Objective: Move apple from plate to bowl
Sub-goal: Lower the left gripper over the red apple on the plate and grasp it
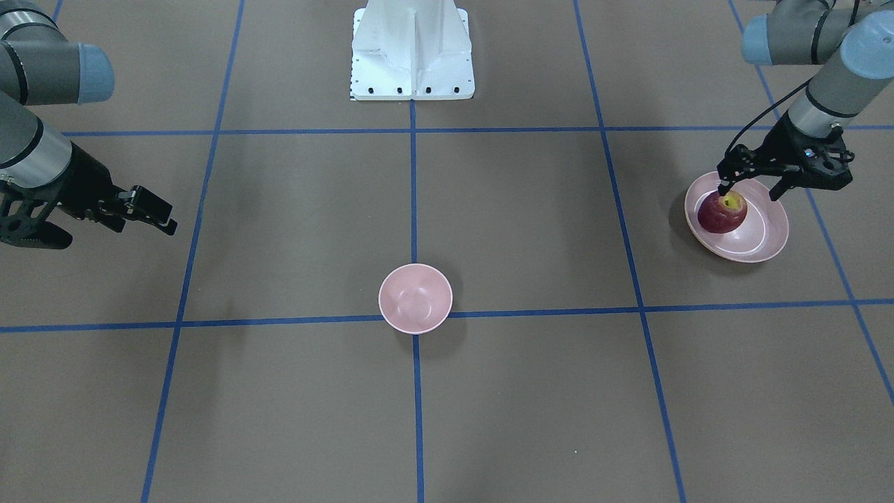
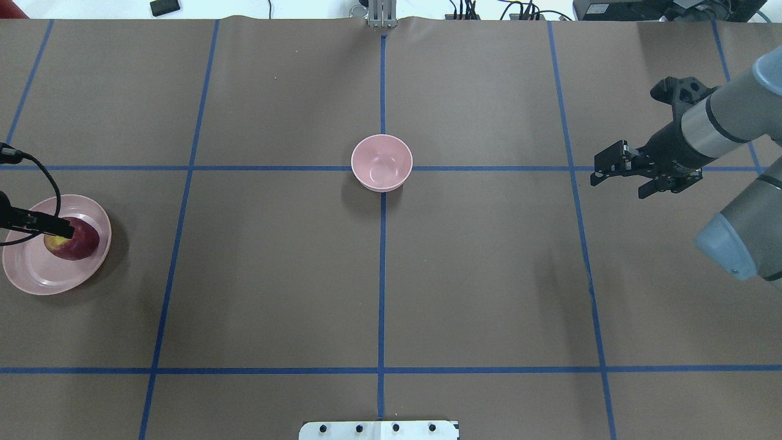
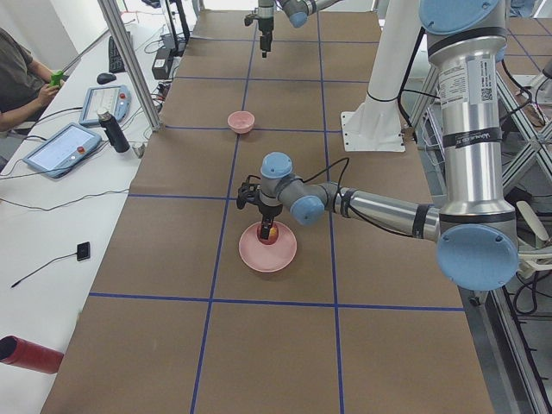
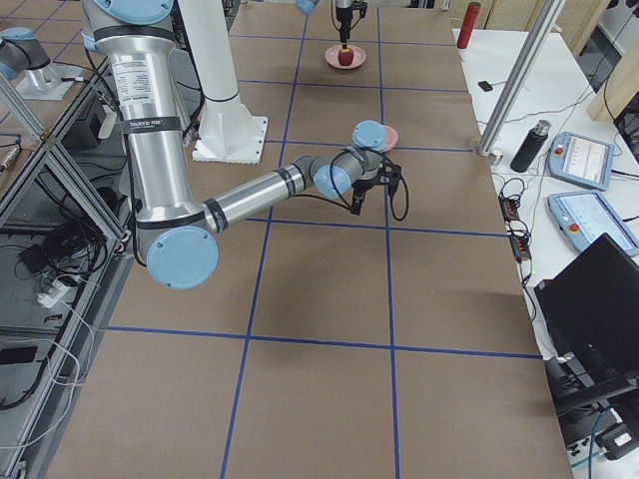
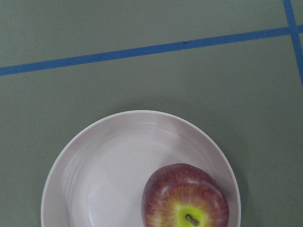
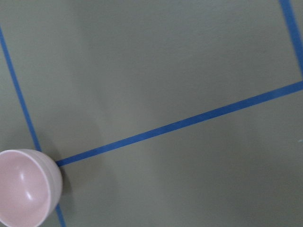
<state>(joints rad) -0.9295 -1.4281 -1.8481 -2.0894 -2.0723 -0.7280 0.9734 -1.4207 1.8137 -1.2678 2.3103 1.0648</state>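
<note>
The dark-red apple [image 1: 719,216] with its yellow stem patch sits in the wide pale-pink plate [image 1: 765,241], near the plate's rim on the bowl's side. My left gripper [image 1: 749,192] is open just above the plate. One fingertip [image 2: 61,231] is over the apple's top; I cannot tell whether it touches. The left wrist view shows the apple [image 5: 184,198] low in the plate [image 5: 104,156], with no fingers in sight. The small deep pink bowl [image 1: 415,298] stands empty at the table's middle. My right gripper [image 1: 147,227] is open and empty, far from both.
The white robot base [image 1: 412,56] stands at the table's edge on the robot's side. Blue tape lines [image 1: 413,209] grid the brown table. A side desk with tablets [image 3: 60,147] and a bottle [image 3: 112,131] runs beyond the table's far edge, where an operator sits.
</note>
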